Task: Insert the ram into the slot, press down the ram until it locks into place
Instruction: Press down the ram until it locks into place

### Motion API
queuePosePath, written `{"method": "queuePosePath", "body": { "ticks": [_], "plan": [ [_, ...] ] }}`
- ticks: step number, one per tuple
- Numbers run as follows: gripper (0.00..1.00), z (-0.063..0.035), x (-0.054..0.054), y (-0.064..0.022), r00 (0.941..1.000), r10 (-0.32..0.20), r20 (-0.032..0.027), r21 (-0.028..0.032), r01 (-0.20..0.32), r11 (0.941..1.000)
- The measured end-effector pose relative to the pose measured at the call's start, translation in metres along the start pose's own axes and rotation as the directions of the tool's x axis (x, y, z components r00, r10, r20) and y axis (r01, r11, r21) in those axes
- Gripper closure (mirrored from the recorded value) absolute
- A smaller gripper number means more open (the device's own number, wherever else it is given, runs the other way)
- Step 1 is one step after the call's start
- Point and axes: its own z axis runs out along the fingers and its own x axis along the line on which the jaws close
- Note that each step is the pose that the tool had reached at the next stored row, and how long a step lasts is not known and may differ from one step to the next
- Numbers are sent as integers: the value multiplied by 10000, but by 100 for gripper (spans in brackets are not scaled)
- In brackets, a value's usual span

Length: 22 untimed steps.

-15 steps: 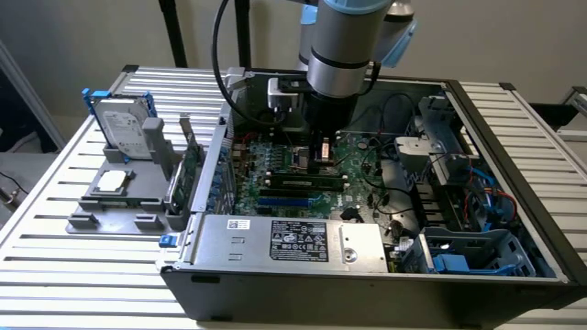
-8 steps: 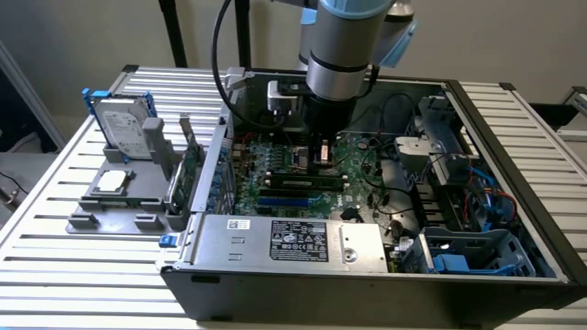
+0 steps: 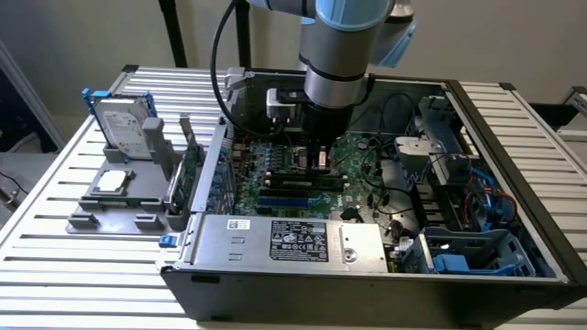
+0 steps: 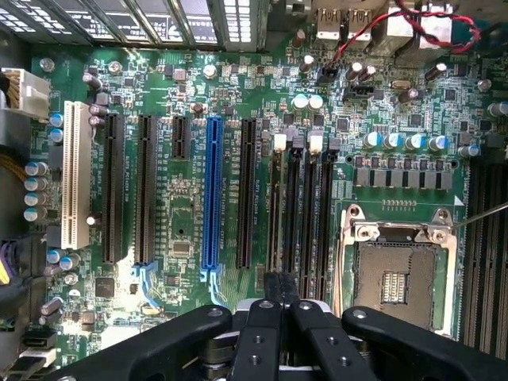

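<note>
The tool (image 3: 319, 162) is held low inside the open computer case (image 3: 385, 289), over the green board. Its fingers (image 4: 266, 325) are pressed together, and nothing is seen between them. The ram (image 3: 303, 182) is seen lying along a black slot (image 3: 347, 183), just beside the tool at 6 o'clock in the exterior view.

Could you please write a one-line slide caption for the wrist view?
Gripper poised over the motherboard's black memory slots, beside the blue slot and silver CPU socket.
</note>
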Motion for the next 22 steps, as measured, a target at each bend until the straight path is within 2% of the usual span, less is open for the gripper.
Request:
{"method": "queuePosePath", "body": {
  "ticks": [4, 6, 12, 22],
  "plan": [
    [89, 47, 0, 3, 10000, 2, -5, -5, -2, 10000],
    [89, -18, -3, 7, 10000, 5, 30, 3, -5, 10000],
    [89, -288, -4, 1, 10000, 2, 14, 1, -2, 10000],
    [89, -299, -3, -1, 10000, -1, 66, 0, 1, 10000]
  ]
}}
